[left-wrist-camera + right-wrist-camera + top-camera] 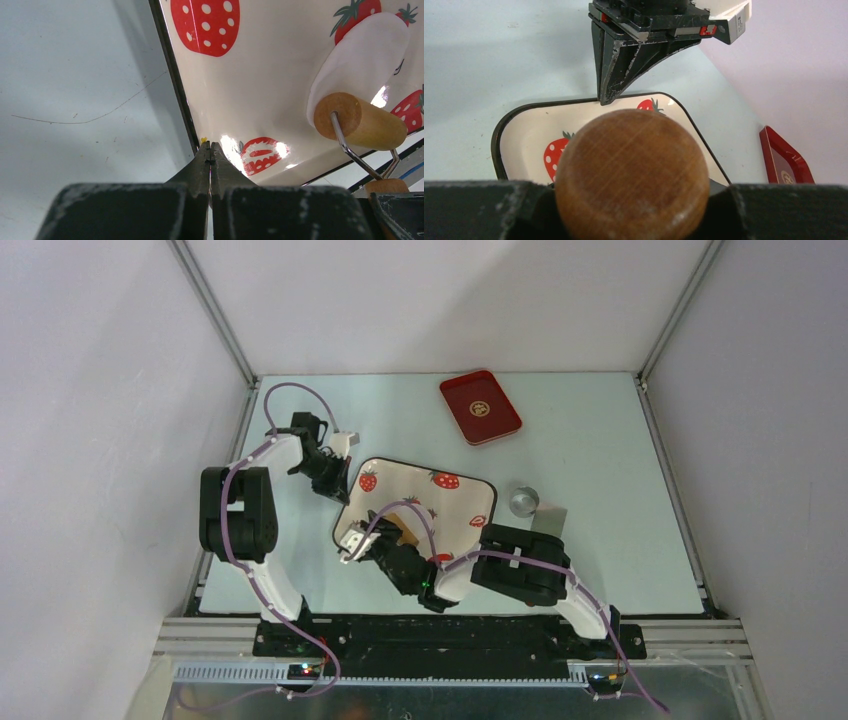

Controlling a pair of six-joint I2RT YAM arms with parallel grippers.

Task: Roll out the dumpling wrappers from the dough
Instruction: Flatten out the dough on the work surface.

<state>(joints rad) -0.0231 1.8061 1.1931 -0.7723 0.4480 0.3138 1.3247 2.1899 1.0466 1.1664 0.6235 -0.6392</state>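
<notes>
Honestly sketchy: left gripper (210, 150) closed tight, empty, pressed to tray (176, 92) rim at lower centre; right gripper (631, 200) clamped on roller (360, 122). Could slip, skidding tray, tearing wrapper (362, 55).

Glossy strawberry-print tray (260, 90) with bright glare spots, just ahead of the left hand (210, 147), whose black fingers (195, 172) look scuffed and matt. Further ahead, a smooth matt white dumpling wrapper (365, 55) meets a pale wooden roller (367, 122) on shiny metal wire (345, 142). The right hand (631, 197) grips a darker, grained wooden handle (631, 162). Matt counter (75, 75), faintly scratched.
</notes>
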